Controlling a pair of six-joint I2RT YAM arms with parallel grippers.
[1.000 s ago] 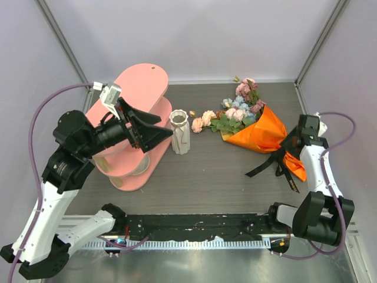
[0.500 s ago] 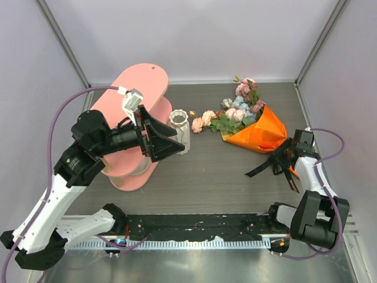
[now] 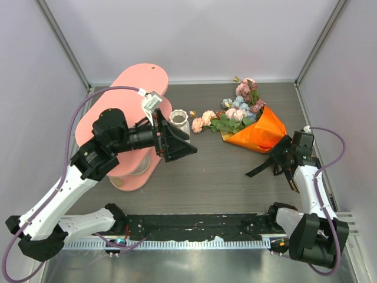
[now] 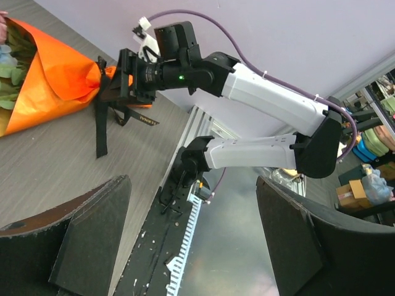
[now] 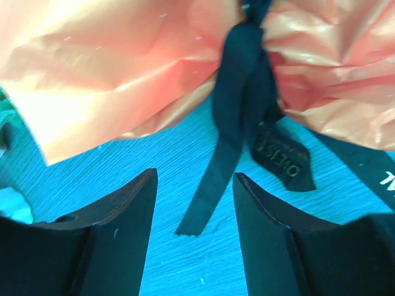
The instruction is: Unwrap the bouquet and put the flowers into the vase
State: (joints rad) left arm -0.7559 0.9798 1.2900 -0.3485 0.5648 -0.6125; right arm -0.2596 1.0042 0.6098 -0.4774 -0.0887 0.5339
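Shelf [image 3: 141,82], pink, stands far left. Beside it the jaws of the left arm [image 3: 109,138] hang spread and empty over the bench [image 3: 212,183], close by the white vase [image 3: 179,119]. Further right the bouquet [image 3: 262,134] lies on its side, flowers [image 3: 235,115] toward the vase. The jaws of the right arm [image 3: 309,183], spread, straddle a tail of the tied black ribbon [image 5: 237,92] without pinching it.

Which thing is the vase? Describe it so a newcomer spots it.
Find the tall pink oval-topped shelf on the left in the overhead view. Right of it, before the orange paper-wrapped bouquet of artificial roses, stands a small white ribbed ceramic vase. Only it has a scalloped flared rim and stands free of the shelf.
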